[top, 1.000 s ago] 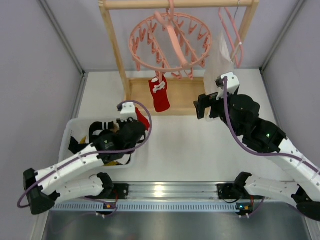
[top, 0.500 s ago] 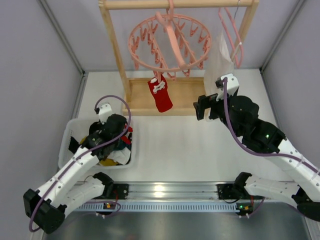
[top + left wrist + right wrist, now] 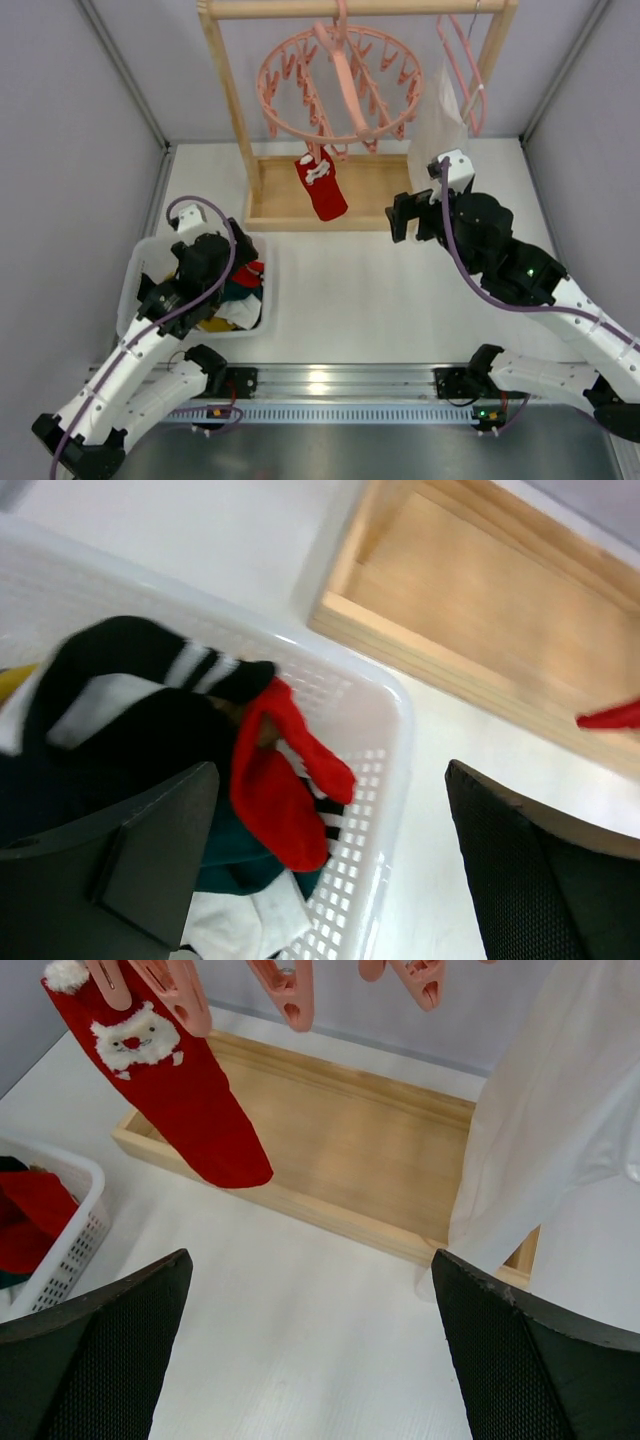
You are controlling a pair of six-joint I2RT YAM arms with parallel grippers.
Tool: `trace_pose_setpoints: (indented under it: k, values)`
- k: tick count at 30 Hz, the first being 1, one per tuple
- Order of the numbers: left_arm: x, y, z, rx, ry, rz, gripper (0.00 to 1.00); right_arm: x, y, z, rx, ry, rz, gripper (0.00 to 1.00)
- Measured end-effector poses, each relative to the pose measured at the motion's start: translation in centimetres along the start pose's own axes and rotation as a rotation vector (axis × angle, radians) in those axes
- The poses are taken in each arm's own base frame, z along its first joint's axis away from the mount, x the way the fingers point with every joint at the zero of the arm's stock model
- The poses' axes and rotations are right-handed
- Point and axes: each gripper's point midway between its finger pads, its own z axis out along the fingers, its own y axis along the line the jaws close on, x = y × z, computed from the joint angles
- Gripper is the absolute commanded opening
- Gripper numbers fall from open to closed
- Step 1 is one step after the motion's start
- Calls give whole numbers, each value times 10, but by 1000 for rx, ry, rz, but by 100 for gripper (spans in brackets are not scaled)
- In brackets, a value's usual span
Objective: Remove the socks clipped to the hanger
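A red sock [image 3: 190, 1110] dangles limp under the hanger [image 3: 345, 80], cuff pinched in a clip [image 3: 178, 998]. Looks light and floppy; I'd grip mid-leg and tug down. The left end effector [image 3: 330, 865] and right end effector [image 3: 315, 1360] both gape, empty.

A red sock [image 3: 175, 1100] with a Santa face is hanging from pink clips [image 3: 165, 988] at eleven o'clock over a wooden tray [image 3: 360, 1155], a white cloth [image 3: 560, 1110] is draping at two o'clock, a white basket [image 3: 75, 1238] is holding a second red sock [image 3: 30, 1215] at eight o'clock, and the right gripper [image 3: 315, 1360] is spreading its fingers wide.
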Motion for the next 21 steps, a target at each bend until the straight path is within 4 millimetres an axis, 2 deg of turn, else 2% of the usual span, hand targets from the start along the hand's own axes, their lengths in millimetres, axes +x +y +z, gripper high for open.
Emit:
trace_pose_setpoints:
  k: [3,6,10,14,21]
  values:
    - [9,-32,6,122,68,56,99,5,1,2,-4,9,1,100]
    - [23,-79,10,339,122,103,98,7,4,2,-18,13,2,99]
    - [28,-124,10,579,82,134,99,11,9,0,-59,17,4,99]
    - [23,-156,16,707,17,169,99,11,20,-11,-143,3,14,99]
    - [37,-193,40,834,-28,281,99,1,42,-36,-326,-62,38,100]
